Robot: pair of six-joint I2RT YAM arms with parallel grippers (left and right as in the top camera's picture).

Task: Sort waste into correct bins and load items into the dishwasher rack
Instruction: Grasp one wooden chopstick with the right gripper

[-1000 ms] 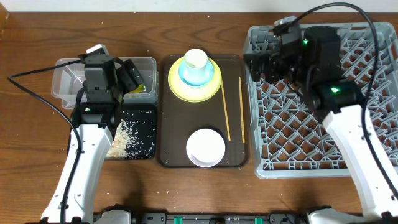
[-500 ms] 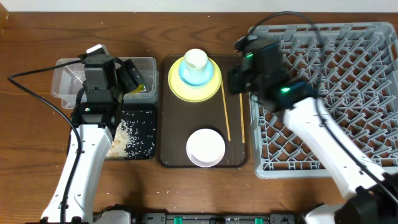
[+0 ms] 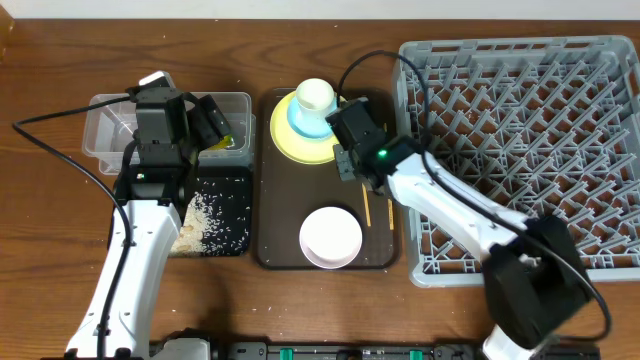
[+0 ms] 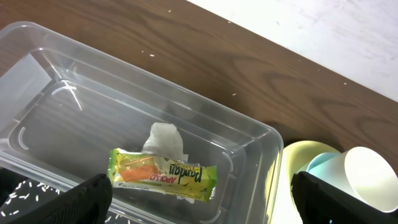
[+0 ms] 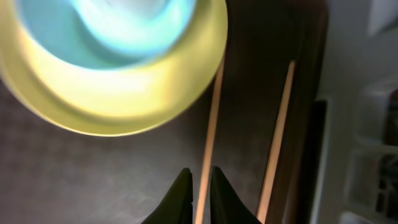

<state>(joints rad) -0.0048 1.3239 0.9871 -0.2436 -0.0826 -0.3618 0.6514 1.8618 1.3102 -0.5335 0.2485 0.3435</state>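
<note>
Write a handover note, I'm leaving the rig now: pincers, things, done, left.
Left pincer open, over the clear tub.
Right pincer shut, above one chopstick on the brown tray.
Tissue and wrapper in the tub; rice in the black tray.
Plate, blue bowl and white cup stacked on the brown tray; white bowl and second chopstick there too.
Done: waste looks binned. Left: every dish and both chopsticks into the rack.
</note>
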